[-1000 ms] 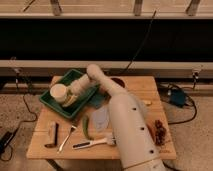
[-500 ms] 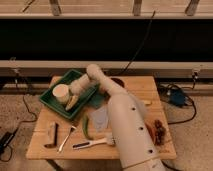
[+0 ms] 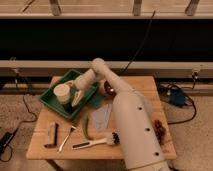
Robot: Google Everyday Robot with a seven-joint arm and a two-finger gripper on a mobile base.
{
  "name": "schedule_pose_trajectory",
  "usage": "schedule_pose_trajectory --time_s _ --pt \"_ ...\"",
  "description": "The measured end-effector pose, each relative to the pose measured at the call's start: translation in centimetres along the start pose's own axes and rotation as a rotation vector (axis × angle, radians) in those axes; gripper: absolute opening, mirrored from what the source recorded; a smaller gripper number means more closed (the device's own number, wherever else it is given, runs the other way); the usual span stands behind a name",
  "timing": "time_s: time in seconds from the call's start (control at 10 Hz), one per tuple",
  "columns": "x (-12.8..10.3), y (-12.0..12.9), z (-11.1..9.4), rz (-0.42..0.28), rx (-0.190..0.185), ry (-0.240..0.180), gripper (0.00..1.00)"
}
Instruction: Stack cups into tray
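The green tray [image 3: 50,100] sits on the left part of the wooden table. The cream-white cup [image 3: 62,93] stands upright inside it. My arm reaches from the lower right across the table into the tray. My gripper [image 3: 76,98] is inside the tray, right next to the cream cup on its right side. I cannot tell if it touches the cup. The dark grey-brown cup is not visible and may be hidden by the arm or gripper.
A dark maroon bowl [image 3: 108,89] sits behind the arm near the table's back edge. A grey sheet [image 3: 102,118], a green strip [image 3: 86,129], a brush [image 3: 95,142], a utensil [image 3: 65,139] and a wooden block [image 3: 51,135] lie along the front. A brown object [image 3: 160,131] lies at the right edge.
My gripper has risen slightly beside the cream cup. The cup and tray have stayed in place.
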Motion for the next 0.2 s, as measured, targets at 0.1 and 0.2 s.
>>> schedule_pose_trajectory --time_s 0.1,0.2 --pt "-0.16 -0.14 0.15 -0.003 -0.001 0.0 0.8" --pt "-0.13 -0.1 0.17 -0.002 -0.001 -0.001 0.8"
